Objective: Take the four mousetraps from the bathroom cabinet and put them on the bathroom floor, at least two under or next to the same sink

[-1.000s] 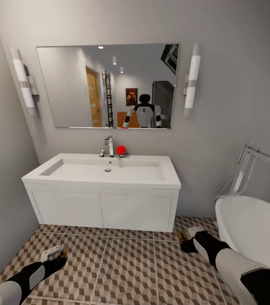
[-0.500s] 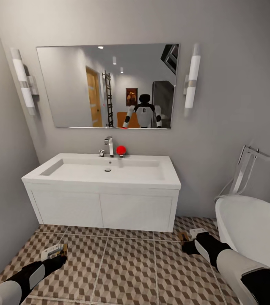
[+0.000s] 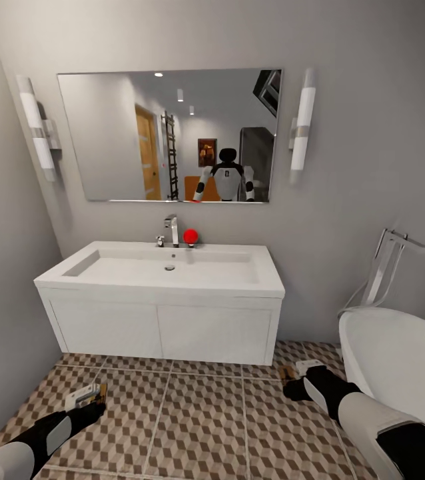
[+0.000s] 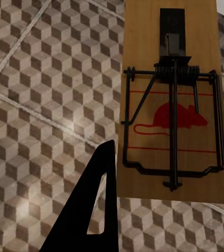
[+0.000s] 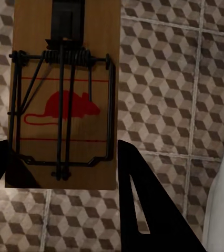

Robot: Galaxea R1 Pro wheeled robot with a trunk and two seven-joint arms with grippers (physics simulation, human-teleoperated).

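Above cube-patterned brown-and-beige floor tiles (image 3: 192,413), before white wall-hung sink (image 3: 166,270): left gripper (image 4: 164,173) and right gripper (image 5: 64,168) each clasping a brown wooden mousetrap (image 4: 172,100) (image 5: 64,89); next, lowering both beside the vanity.

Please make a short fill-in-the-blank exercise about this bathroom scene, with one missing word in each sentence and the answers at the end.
1. Each hand, the left hand and the right hand, holds one ____.
2. The picture printed on the left mousetrap is a red ____.
3. The bathtub stands to the ____ of the bathroom sink.
4. Both arms hang low over the tiled ____.

Answers: mousetrap; mouse; right; floor
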